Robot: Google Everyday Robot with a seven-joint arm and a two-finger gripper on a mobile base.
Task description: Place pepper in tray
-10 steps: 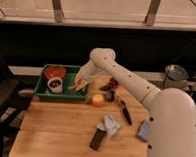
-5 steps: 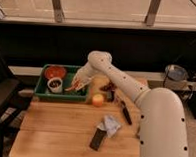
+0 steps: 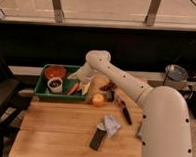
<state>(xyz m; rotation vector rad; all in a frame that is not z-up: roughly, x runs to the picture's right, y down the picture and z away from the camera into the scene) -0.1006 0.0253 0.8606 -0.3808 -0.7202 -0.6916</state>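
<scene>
My gripper [image 3: 82,85] hangs low over the right end of the tray [image 3: 42,93], at the end of my white arm [image 3: 122,79], which reaches in from the lower right across the wooden desk [image 3: 63,131]. The pepper [image 3: 74,88], slim and orange-red, lies slanted just inside the tray's right end, right beside the gripper; the gripper is spread, not pinching the pepper, and I cannot tell whether the pepper rests on the tray floor. Further left in the dark green tray sit a red-orange bowl [image 3: 55,71] toward the back and a small white cup [image 3: 55,84] with dark contents in front of it. On the desk just right of the tray rests a round yellow-orange fruit [image 3: 98,99], with a dark reddish clump [image 3: 109,86] behind it. Nearer the front edge lie a crumpled pale wrapper [image 3: 110,124] and a dark flat object [image 3: 98,138], touching each other
</scene>
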